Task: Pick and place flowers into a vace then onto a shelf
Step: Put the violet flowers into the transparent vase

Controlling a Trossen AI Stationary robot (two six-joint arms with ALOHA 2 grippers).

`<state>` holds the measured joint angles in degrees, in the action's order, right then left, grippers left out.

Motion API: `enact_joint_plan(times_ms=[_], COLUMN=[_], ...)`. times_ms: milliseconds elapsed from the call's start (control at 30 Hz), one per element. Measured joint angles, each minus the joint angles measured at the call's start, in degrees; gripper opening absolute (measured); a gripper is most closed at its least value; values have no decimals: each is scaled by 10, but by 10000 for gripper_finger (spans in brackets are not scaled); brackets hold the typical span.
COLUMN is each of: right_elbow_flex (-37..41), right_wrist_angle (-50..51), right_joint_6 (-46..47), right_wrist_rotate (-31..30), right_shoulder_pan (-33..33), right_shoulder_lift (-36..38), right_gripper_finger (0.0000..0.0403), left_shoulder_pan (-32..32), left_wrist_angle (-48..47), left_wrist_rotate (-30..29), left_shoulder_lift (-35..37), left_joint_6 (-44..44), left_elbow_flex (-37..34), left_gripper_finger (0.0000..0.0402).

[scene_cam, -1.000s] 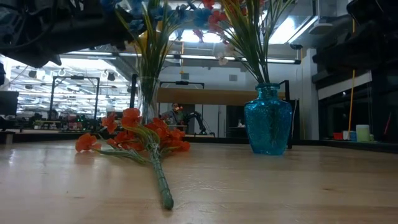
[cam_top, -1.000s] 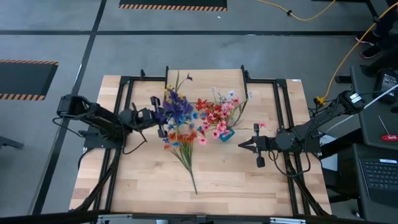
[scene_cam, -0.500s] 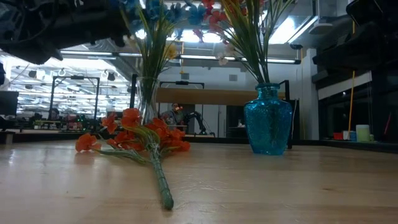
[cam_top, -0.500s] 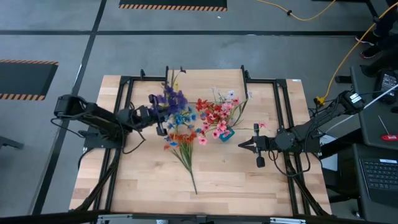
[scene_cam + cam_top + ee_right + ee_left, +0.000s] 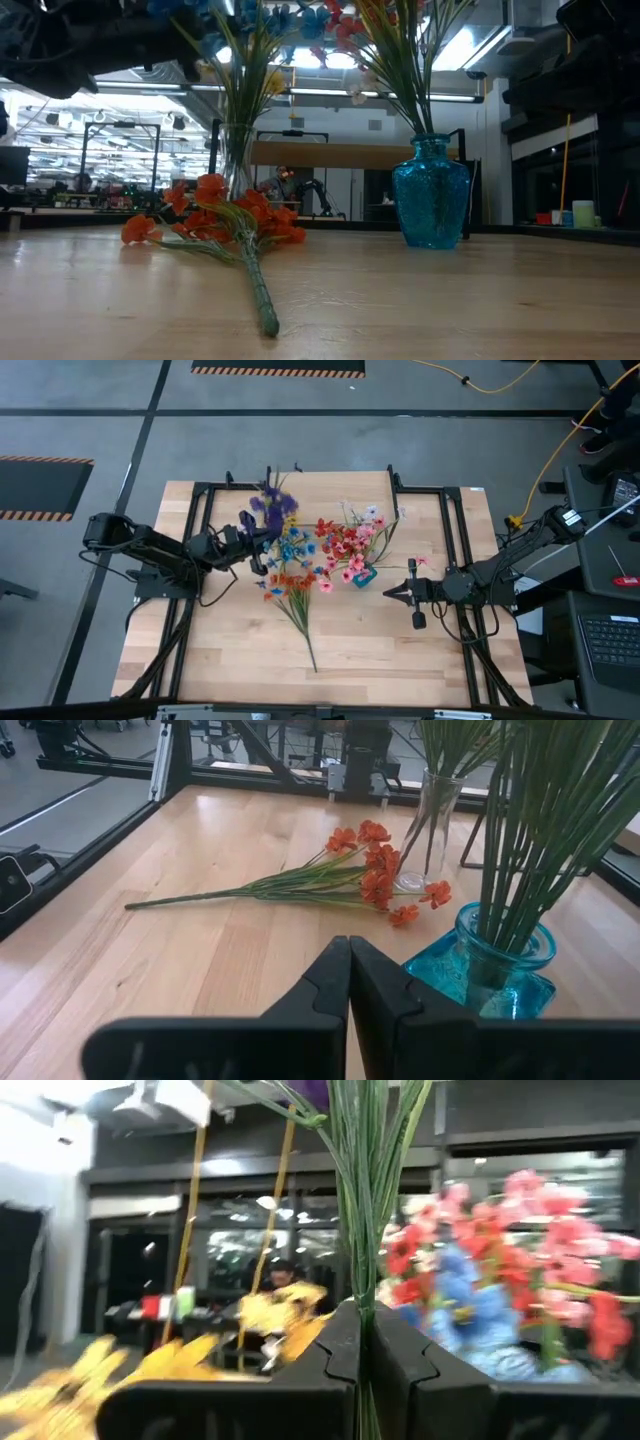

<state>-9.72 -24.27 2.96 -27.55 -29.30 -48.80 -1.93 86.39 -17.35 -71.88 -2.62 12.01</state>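
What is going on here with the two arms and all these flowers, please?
The left gripper is shut on the green stems of a purple spray, held above the clear vase. The blue vase already holds red and pink flowers. An orange spray lies flat on the table. The right gripper waits shut beside the blue vase, holding nothing.

Overhead lighting was even with soft shadows on the table (image 5: 350, 660); ceiling lights (image 5: 470, 45) glared in the low view, and the left wrist view was motion-blurred.

Left pincer (image 5: 262, 552) clamped tight mid-table; right pincer (image 5: 392, 592) closed, empty, hovering opposite.
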Motion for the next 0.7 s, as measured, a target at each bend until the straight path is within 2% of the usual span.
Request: enact_joint_plan(times_ms=[167,433,700], right_elbow_flex=[0,0,0], right_wrist_angle=[0,0,0], right_joint_6=[0,0,0], right_wrist_rotate=[0,0,0], right_shoulder_pan=[0,0,0], right_shoulder_lift=[0,0,0], right_gripper_finger=[14,14,14], left_shoulder_pan=[0,0,0], left_wrist_angle=[-24,-37,-120], left_wrist_rotate=[-42,-46,-71], left_shoulder_lift=[0,0,0], left_joint_6=[12,5,-11], left_elbow_flex=[0,0,0], left_gripper_finger=[4,4,4])
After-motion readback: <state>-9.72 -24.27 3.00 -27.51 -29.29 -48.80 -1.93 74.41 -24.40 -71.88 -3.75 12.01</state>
